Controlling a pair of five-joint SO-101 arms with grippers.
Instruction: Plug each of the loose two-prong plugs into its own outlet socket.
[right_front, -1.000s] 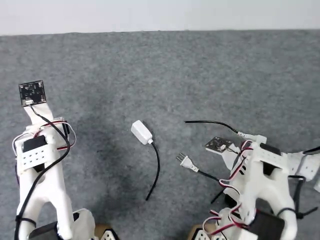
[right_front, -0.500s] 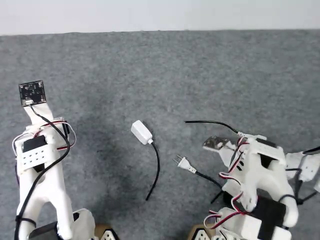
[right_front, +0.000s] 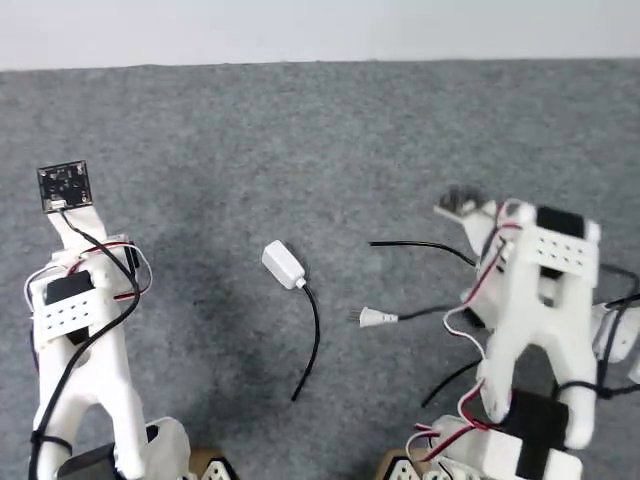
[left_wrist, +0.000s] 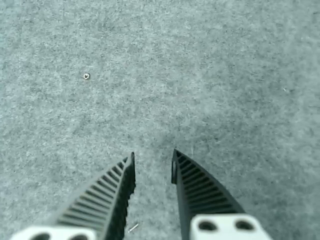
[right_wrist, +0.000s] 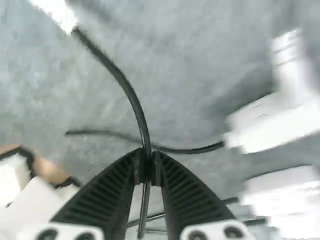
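Note:
A white two-prong plug (right_front: 378, 318) lies on the grey carpet with its prongs pointing left. Its black cord (right_front: 432, 312) runs right, under the raised right arm (right_front: 540, 270). In the right wrist view my right gripper (right_wrist: 144, 161) is shut on that black cord (right_wrist: 131, 95), which leads away to the white plug (right_wrist: 59, 12). A white socket block (right_front: 283, 263) with its own black lead (right_front: 314, 340) lies mid-table. My left gripper (left_wrist: 152, 161) hangs open over bare carpet at the far left, with nothing between its fingers.
A second black cord (right_front: 420, 246) curves across the carpet beside the right arm. The left arm (right_front: 70, 300) stands at the left edge. A tiny screw (left_wrist: 86, 76) lies on the carpet ahead of the left gripper. Blurred white socket blocks (right_wrist: 280, 120) are close to the right gripper.
The right arm has risen and swung toward the far side, with the cord in its gripper. The plug turned so its prongs point left. The left arm has not moved.

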